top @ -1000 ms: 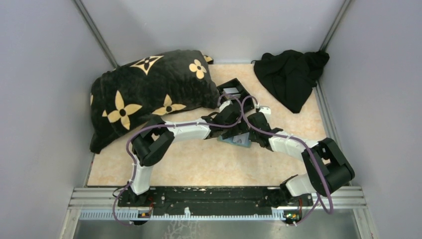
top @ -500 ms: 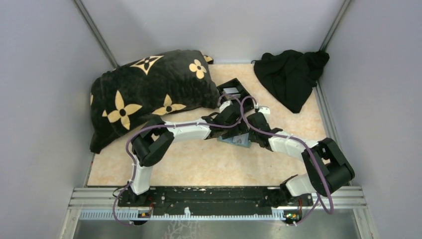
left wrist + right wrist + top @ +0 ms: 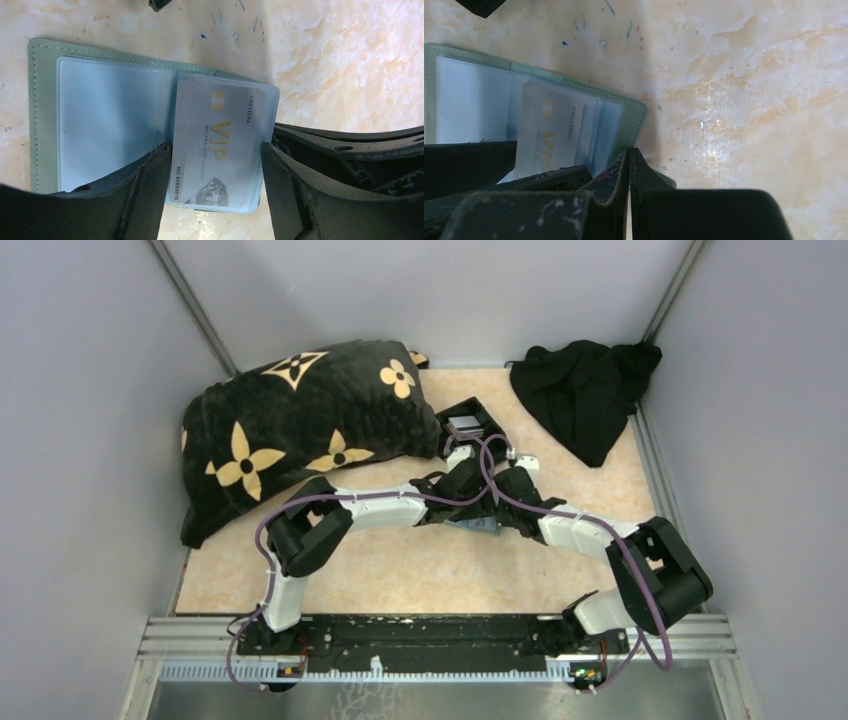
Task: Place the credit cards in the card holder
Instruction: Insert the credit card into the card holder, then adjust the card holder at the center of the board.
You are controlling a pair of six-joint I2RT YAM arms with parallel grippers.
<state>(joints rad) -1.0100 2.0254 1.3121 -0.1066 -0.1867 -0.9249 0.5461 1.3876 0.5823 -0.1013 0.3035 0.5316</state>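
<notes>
Surroundings: a pale orange marbled worktop (image 3: pixel 400 580) walled in plain grey, with a black flower-patterned pillow (image 3: pixel 290 430) at the far left and a black cloth (image 3: pixel 585 390) at the far right.
Black box (image 3: pixel 470 420): just beyond the two wrists; something pale lies inside, too small to identify.
Card holder (image 3: pixel 42 100): lies open and flat on the worktop beneath both pincers, clear pockets facing up.
Credit card (image 3: pixel 220 145): a silvery VIP card over the holder's right-hand pocket. Whether its far end is already under the film is unclear.
Left pincer (image 3: pixel 215 155): one finger at each long edge of the card. Whether they press it or only flank it, I cannot tell.
Right pincer (image 3: pixel 629 160): fingers shut on the holder's right edge, pinching it between them.
Handling: the card looks light, thin, stiff and slick. It is best held by its long edges near the trailing end, so the leading end stays free to slide in.
Risk: the holder is light and the pocket film is soft, so it may skid or buckle if it is not held down.
</notes>
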